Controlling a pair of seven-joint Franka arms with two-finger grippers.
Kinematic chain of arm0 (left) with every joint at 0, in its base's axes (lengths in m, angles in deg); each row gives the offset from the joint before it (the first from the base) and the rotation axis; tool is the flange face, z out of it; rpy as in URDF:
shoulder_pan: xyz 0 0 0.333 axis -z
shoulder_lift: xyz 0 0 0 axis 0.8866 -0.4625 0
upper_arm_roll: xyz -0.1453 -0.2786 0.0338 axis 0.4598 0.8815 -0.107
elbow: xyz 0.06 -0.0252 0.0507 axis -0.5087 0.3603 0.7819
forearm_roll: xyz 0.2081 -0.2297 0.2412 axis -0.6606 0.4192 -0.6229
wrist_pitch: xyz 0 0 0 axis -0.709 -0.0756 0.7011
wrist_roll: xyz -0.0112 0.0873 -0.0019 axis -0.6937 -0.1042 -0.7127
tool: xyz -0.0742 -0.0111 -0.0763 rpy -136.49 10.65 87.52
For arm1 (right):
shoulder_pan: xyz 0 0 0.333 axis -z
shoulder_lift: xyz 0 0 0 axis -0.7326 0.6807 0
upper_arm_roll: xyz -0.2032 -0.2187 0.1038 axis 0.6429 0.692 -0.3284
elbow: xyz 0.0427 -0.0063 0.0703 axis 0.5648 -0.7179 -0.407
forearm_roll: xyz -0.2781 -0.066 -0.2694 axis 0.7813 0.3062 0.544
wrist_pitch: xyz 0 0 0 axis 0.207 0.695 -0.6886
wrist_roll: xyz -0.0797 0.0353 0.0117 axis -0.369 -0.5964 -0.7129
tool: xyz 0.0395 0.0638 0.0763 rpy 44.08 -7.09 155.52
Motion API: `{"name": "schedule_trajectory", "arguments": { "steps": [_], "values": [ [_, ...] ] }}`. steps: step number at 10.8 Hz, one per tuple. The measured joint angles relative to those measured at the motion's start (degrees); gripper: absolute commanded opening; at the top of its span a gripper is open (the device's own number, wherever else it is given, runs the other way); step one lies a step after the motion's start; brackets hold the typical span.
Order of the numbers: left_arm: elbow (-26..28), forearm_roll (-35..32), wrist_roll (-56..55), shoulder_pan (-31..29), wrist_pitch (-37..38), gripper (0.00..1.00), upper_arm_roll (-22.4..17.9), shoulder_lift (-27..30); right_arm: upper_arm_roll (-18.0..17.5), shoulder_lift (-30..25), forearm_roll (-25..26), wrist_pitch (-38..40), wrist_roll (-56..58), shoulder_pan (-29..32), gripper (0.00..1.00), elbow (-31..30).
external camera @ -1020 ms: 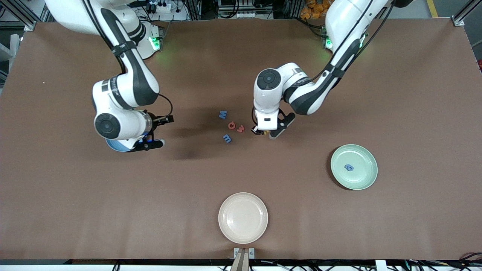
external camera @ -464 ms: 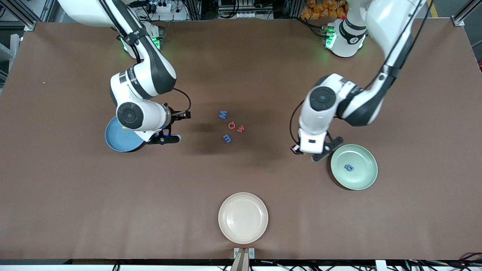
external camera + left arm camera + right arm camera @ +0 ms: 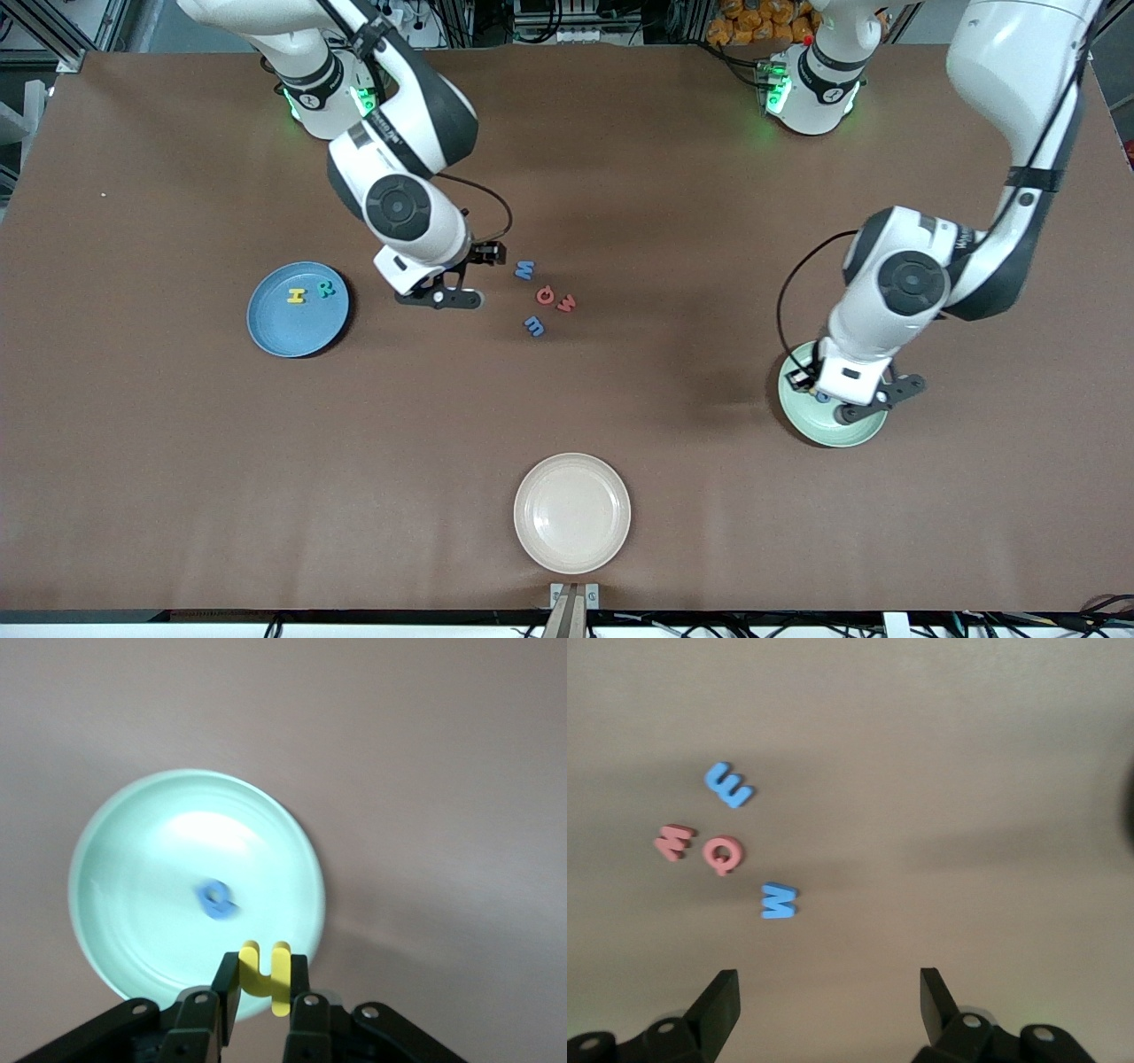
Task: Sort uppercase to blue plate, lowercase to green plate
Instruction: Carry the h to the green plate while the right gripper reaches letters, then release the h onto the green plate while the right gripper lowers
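Nearest the camera, an empty cream plate (image 3: 571, 512) sits on the brown table (image 3: 177, 487). Farther in, toward the left arm's end, the left tool (image 3: 852, 396) now hangs over the green plate (image 3: 819, 427), pinching a yellow lowercase h (image 3: 264, 976); about 2 seconds ago it was down beside the loose letters. A blue lowercase letter (image 3: 215, 898) already lies in that plate, so the h looks ready to drop. At the right arm's end, the blue plate (image 3: 266, 330) holds a yellow H (image 3: 295, 295) and a teal R (image 3: 326, 288). The right tool (image 3: 454, 277), spread wide and empty, has swung from that plate toward 4 unsorted letters: small blue m (image 3: 533, 326), red Q (image 3: 546, 293), red w (image 3: 566, 303), larger blue W (image 3: 524, 268).
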Motion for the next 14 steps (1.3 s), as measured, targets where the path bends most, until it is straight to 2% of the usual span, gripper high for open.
{"name": "schedule_trajectory", "arguments": {
  "steps": [1,2,5,6,8,12,14],
  "values": [
    [0.3,0.0,2.8,-1.7,0.0,0.0,0.0,-0.3,-0.5,0.0,0.3,-1.0,-1.7,-0.2,0.93,0.0],
    [0.6,0.0,5.1,-2.7,0.0,0.05,0.0,-0.9,-1.0,0.1,1.1,-1.8,-3.6,-0.5,0.93,0.0],
    [0.6,0.0,10.9,-4.7,-0.1,0.41,0.0,-4.7,-2.6,1.3,5.9,-4.9,-12.1,-3.1,0.94,-0.1],
    [0.5,0.0,12.4,-4.9,-0.3,0.57,-0.1,-6.0,-3.2,2.0,6.9,-6.2,-14.7,-4.0,0.94,-0.1],
    [-0.2,0.0,15.5,-5.0,-0.5,1.0,-0.1,-7.0,-4.1,3.4,8.7,-8.5,-18.8,-5.0,0.94,-0.2],
    [-2.5,0.0,17.8,-5.0,-0.5,1.0,0.0,-7.0,-4.3,5.8,10.5,-16.0,-21.9,-5.9,0.94,-2.3],
    [-4.0,0.0,19.5,-5.0,-0.4,1.0,0.0,-6.6,-4.4,7.4,15.3,-18.8,-25.3,-6.2,0.93,-3.0]
  ]
}}
